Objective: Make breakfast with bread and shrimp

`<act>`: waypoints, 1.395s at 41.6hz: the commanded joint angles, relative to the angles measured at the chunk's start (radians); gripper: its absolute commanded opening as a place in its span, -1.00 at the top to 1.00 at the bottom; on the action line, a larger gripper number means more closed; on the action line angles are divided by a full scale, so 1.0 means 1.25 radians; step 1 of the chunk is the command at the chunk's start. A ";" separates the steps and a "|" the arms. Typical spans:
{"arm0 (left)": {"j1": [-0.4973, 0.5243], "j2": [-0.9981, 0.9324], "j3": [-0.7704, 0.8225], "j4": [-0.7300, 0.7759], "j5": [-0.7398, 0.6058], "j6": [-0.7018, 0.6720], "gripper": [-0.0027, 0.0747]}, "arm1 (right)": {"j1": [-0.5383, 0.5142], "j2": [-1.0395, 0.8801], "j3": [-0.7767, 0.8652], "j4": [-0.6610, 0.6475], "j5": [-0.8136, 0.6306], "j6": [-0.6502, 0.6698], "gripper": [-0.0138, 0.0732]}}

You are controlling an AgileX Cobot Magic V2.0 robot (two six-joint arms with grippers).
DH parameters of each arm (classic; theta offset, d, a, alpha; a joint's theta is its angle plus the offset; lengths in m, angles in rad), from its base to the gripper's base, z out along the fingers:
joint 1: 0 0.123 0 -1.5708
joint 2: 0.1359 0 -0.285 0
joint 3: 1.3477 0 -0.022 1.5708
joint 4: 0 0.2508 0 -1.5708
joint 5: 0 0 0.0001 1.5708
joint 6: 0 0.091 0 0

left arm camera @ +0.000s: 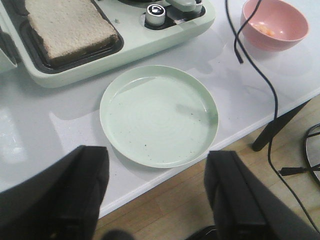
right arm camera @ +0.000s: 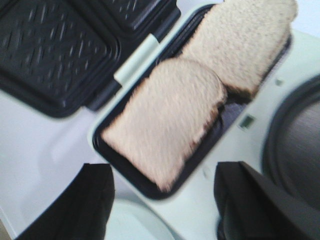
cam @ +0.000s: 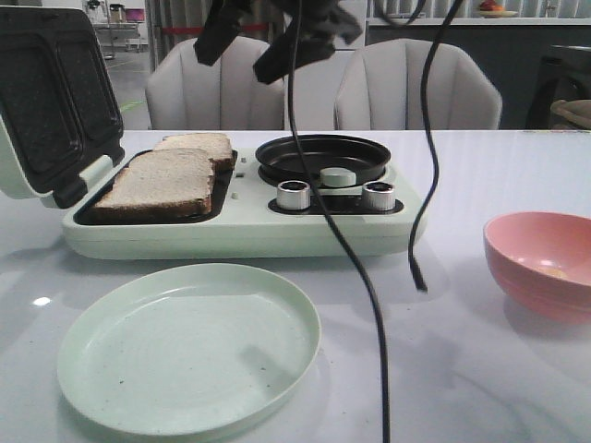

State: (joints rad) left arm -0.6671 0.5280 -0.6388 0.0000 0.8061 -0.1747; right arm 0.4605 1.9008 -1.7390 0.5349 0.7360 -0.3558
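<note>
Two bread slices lie in the open sandwich tray of the pale green breakfast maker [cam: 231,242]: the near slice [cam: 162,182] and the far slice [cam: 201,145], overlapping a little. Both show in the right wrist view, near [right arm camera: 167,122] and far [right arm camera: 245,42]. A small orange shrimp piece [left arm camera: 265,30] lies in the pink bowl [left arm camera: 292,35]; in the front view it is a pale spot [cam: 554,271]. My right gripper [cam: 259,41] hangs open and empty high above the bread [right arm camera: 162,200]. My left gripper [left arm camera: 157,200] is open and empty over the table's front edge, near the green plate.
An empty pale green plate [cam: 102,369] sits in front of the maker. The maker's lid [cam: 46,101] stands open at the left. A black pan [cam: 277,157] and two knobs [cam: 294,195] are on its right half. Two black cables [cam: 351,258] dangle over the table.
</note>
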 commanded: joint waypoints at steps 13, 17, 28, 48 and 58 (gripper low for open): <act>-0.006 0.001 -0.023 0.000 -0.057 -0.001 -0.30 | 0.145 -0.352 0.189 -0.480 0.060 0.303 -0.41; -0.006 0.001 -0.023 0.000 -0.057 -0.001 -0.30 | 0.145 -0.431 0.276 -0.459 0.046 0.307 -0.41; -0.006 0.001 -0.023 0.029 -0.057 -0.001 -0.30 | 0.145 -0.652 0.531 -0.451 -0.025 0.307 -0.41; -0.006 0.171 -0.098 0.071 0.056 -0.001 -0.30 | 0.145 -0.841 0.726 -0.428 -0.034 0.307 -0.41; 0.038 0.357 -0.191 0.146 0.183 -0.001 0.04 | 0.145 -0.839 0.726 -0.428 -0.032 0.307 -0.41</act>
State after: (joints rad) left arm -0.6501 0.9095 -0.8130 0.1416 1.0191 -0.1747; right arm 0.6428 0.8620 -0.8052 0.0000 0.7632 0.0244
